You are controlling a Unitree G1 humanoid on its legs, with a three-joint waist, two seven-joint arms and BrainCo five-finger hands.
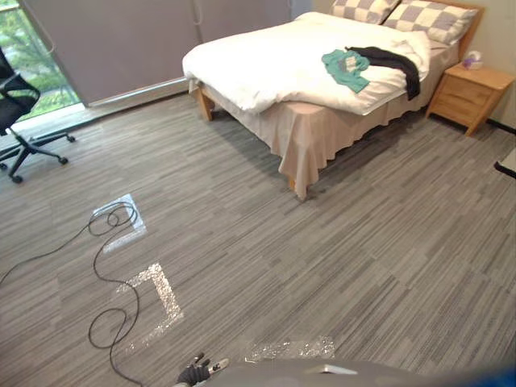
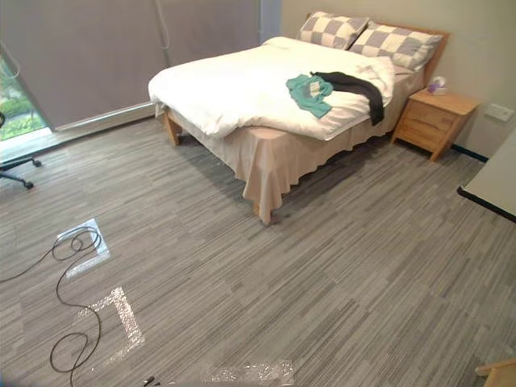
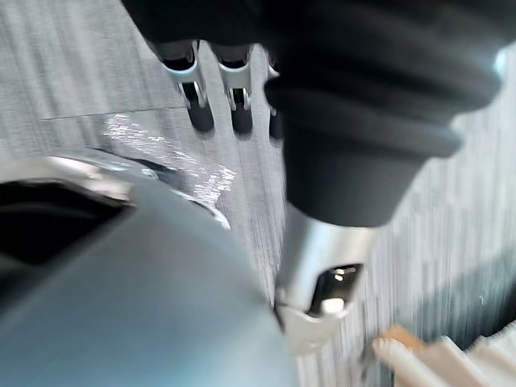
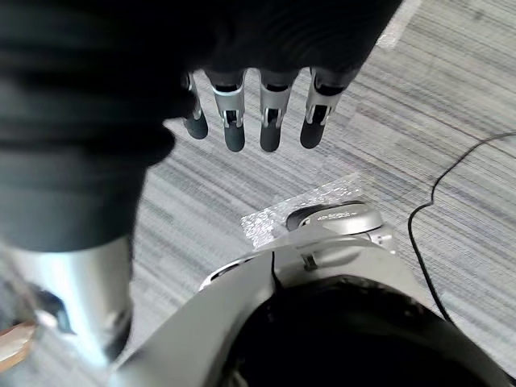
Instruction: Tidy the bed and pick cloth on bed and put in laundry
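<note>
A teal cloth (image 1: pixel 347 69) lies crumpled on the white duvet (image 1: pixel 274 60) of the bed, near its right side. A black cloth (image 1: pixel 395 61) is draped next to it, trailing over the duvet's edge. Two checked pillows (image 1: pixel 435 18) rest at the head of the bed. The bed stands far across the floor from me. My left hand (image 3: pixel 197 89) hangs low over the grey carpet with its fingers straight and nothing in them. My right hand (image 4: pixel 242 113) also hangs by my side over the carpet, fingers straight and empty.
A wooden nightstand (image 1: pixel 472 93) stands right of the bed. A black office chair (image 1: pixel 20 105) sits by the window at far left. Silvery tape marks (image 1: pixel 153 294) lie on the carpet. A white wall corner (image 2: pixel 496 181) juts in at right.
</note>
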